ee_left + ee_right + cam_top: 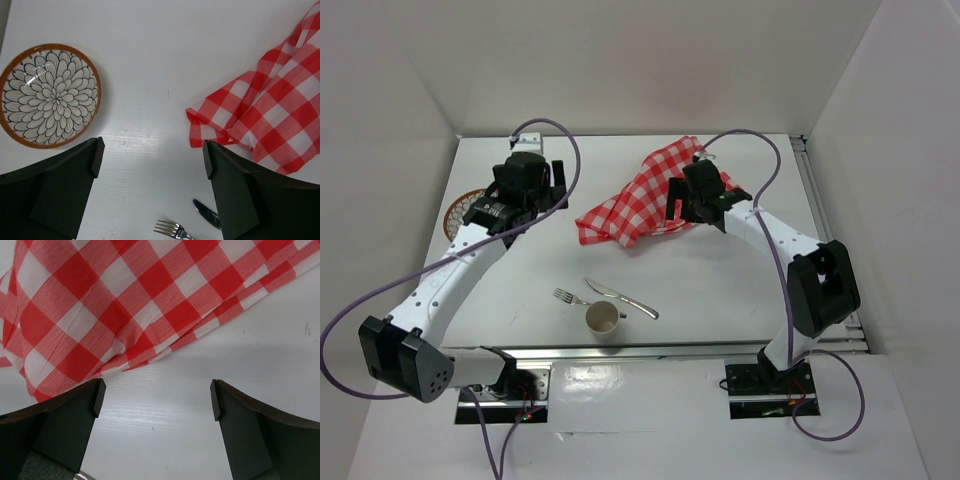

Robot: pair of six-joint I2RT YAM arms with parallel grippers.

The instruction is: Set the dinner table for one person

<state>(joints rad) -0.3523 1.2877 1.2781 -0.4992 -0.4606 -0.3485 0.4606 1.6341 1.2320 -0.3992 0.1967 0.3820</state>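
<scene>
The white dinner table (720, 280) holds a crumpled red-and-white checked cloth (635, 205) at the back middle. A patterned plate (463, 213) with a brown rim lies at the left, partly hidden by my left arm. A fork (569, 298), a knife (622, 297) and a cream cup (603, 319) lie near the front middle. My left gripper (546, 188) is open and empty, between the plate (49, 96) and the cloth (270, 120). My right gripper (678, 205) is open and empty, hovering over the cloth's right part (115, 300).
Silver rails run along the table's front (650, 352) and right edges. White walls enclose the table on three sides. In the left wrist view the fork tines (172, 230) and knife tip (206, 212) show below the open left gripper (150, 160). Bare table (225, 350) shows between the fingers of the right gripper (155, 400).
</scene>
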